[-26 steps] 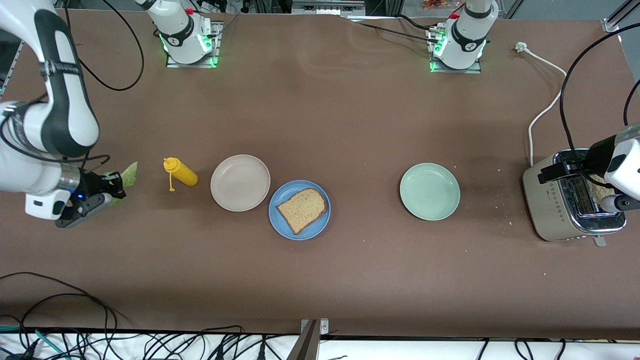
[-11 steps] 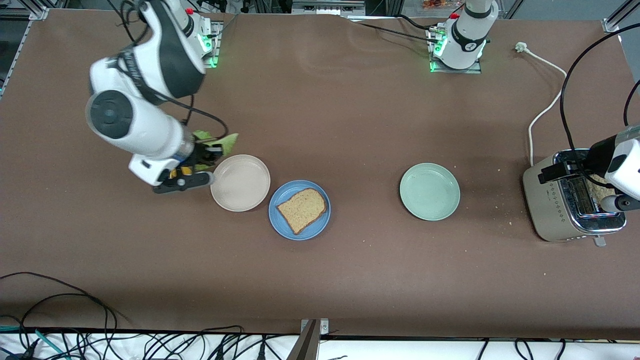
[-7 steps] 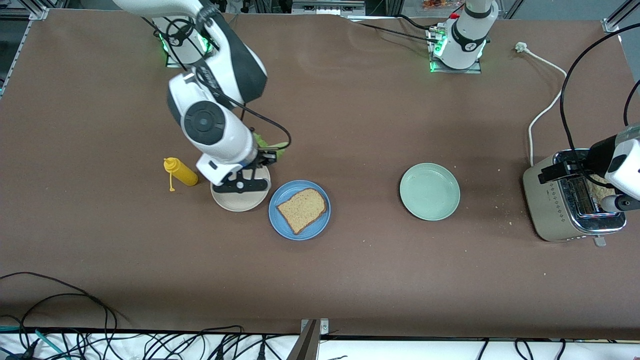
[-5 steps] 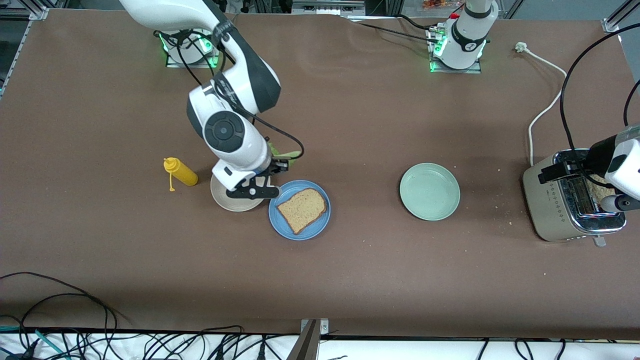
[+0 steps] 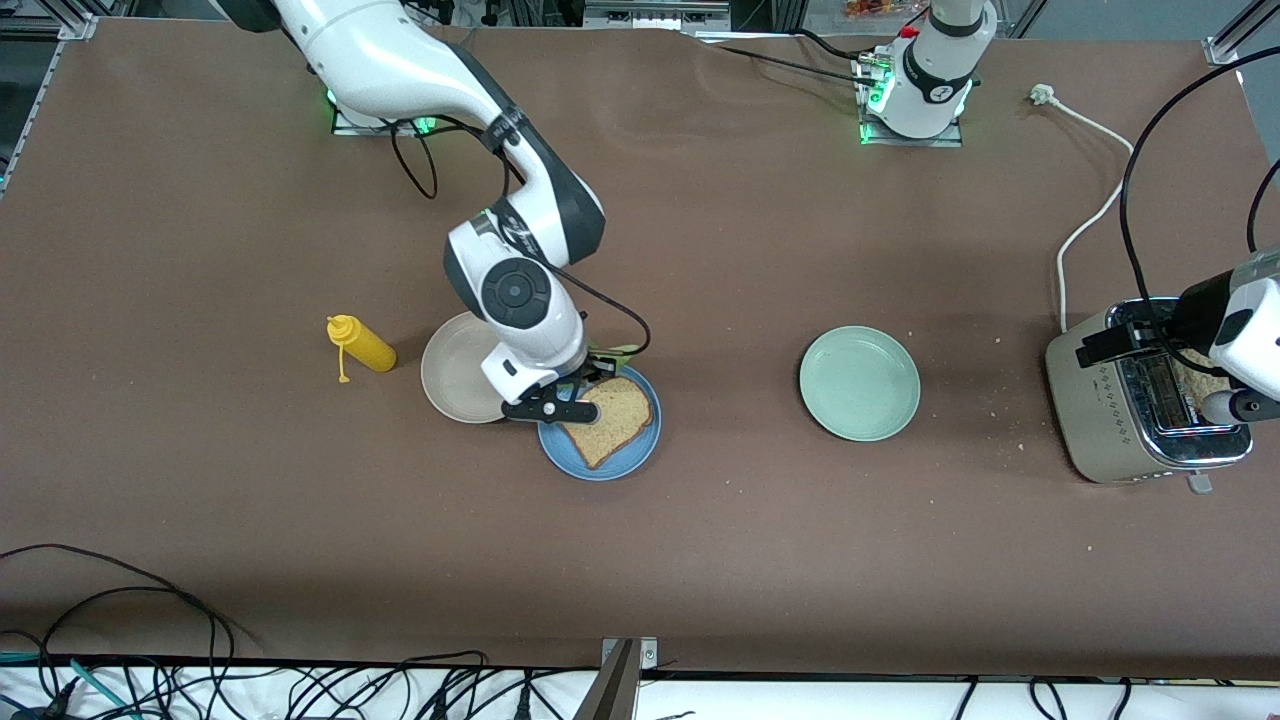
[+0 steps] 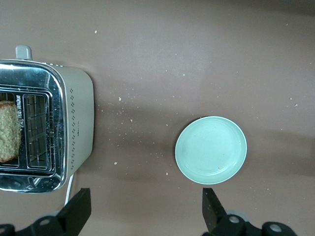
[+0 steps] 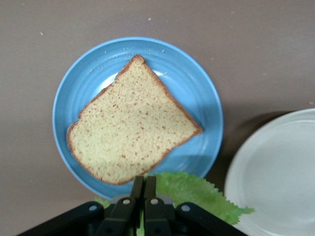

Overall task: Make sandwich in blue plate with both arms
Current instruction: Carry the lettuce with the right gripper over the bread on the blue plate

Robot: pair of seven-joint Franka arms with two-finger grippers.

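The right gripper [image 5: 585, 383] hangs over the blue plate [image 5: 640, 455], at centre frame in the front view, its fingers [image 7: 143, 189] pinched tight on a lettuce leaf [image 7: 189, 194]. One toast slice [image 5: 612, 420] lies on that plate; in the right wrist view the leaf sits just past the slice's edge, over the plate rim beside the cream plate [image 5: 455, 370].

My worry is that letting go here could drop the leaf half off the bread, or onto the cream plate, since the two plates almost touch. A light leaf may also cling to the fingers and lift away with them.

The left gripper [image 6: 142, 216] waits over the toaster [image 5: 1140, 400] at the right edge of the front view, fingers spread wide and holding nothing. A second slice [image 6: 9, 130] sits in a slot; a skewed grasp could crumble it.

The brown worktop [image 5: 760, 540] is matte, with crumbs scattered near the toaster. A mint-green plate [image 5: 859, 382] sits right of centre, a yellow squeeze bottle [image 5: 362, 345] left of centre; cables trail along the bottom edge
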